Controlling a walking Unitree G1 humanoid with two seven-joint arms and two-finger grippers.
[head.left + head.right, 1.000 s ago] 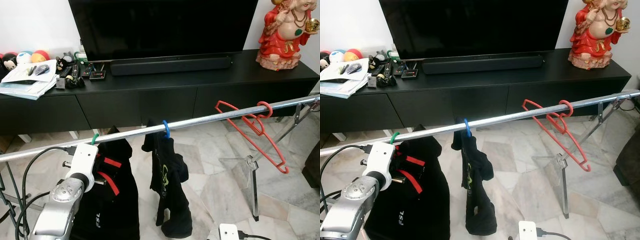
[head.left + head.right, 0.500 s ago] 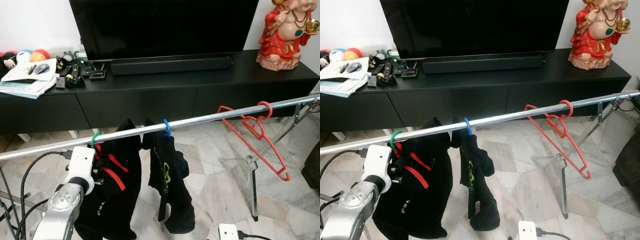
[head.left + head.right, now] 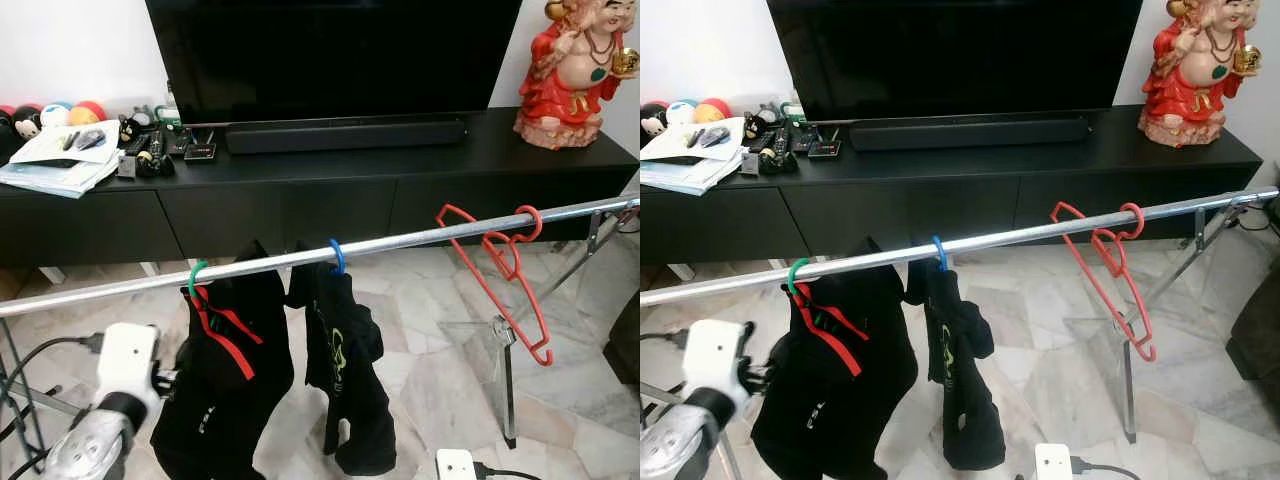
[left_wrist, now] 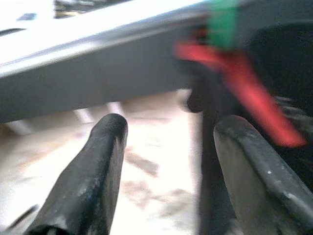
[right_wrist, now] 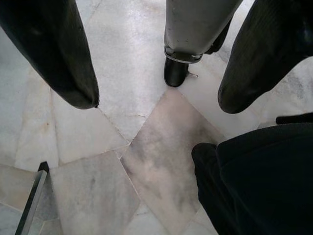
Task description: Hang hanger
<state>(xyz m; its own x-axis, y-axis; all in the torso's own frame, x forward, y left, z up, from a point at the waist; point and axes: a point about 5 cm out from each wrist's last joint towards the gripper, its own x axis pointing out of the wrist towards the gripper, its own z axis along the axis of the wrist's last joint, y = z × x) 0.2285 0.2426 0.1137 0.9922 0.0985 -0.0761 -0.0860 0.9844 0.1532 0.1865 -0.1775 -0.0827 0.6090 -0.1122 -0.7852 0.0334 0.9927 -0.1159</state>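
We see a metal rail [image 3: 300, 258] crossing the scene, sloping up from near left to far right. Three hangers sit on it: a green-hooked hanger [image 3: 197, 278] carrying a black garment [image 3: 225, 390] with red trim at the left, a blue-hooked hanger [image 3: 336, 256] with another dark garment [image 3: 345, 375] near the middle, and a bare red hanger [image 3: 495, 275] well apart to the right, tilted on the rail.

Our left hand [image 4: 168, 161] is low at the near left, just beside the black garment; its two fingers [image 4: 93, 171] stand apart with nothing between them, and its wrist view looks up at the green hook and red trim, blurred. Our right hand [image 5: 156, 98] points down at the marble floor [image 5: 107, 161], fingers spread and empty, with dark cloth close by.

Beyond the rail a long black surface [image 3: 420, 150] carries a television [image 3: 330, 55], a soundbar [image 3: 345, 135], a red figurine [image 3: 572, 70] at the far right, and papers [image 3: 55, 165] and small clutter at the far left.
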